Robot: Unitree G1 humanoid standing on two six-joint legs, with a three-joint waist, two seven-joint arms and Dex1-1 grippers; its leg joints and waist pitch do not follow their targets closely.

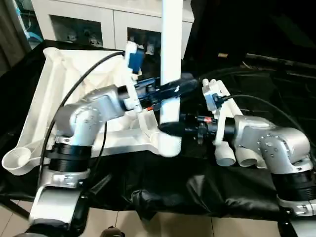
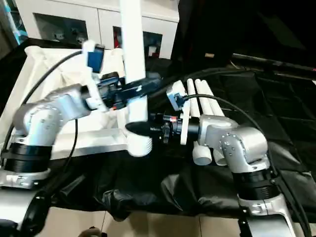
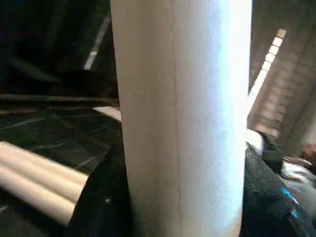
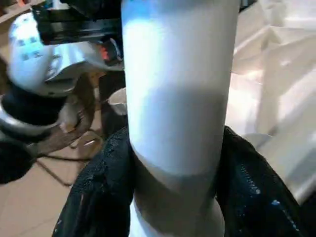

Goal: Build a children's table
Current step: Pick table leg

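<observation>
The children's table top lies upside down on the black cloth at the left, ribbed underside up. One white leg is held upright in the air, free of its near right corner socket. My left gripper is shut on the leg partway up, reaching in from the left. My right gripper is shut on the same leg just above its lower end, reaching in from the right. In the wrist views the leg sits between black fingers, and the leg is hugged by the right fingers.
Loose white legs lie side by side on the black cloth behind my right forearm. Another corner socket sits at the near left. A white cabinet stands behind the work table, and pale floor tiles show below its front edge.
</observation>
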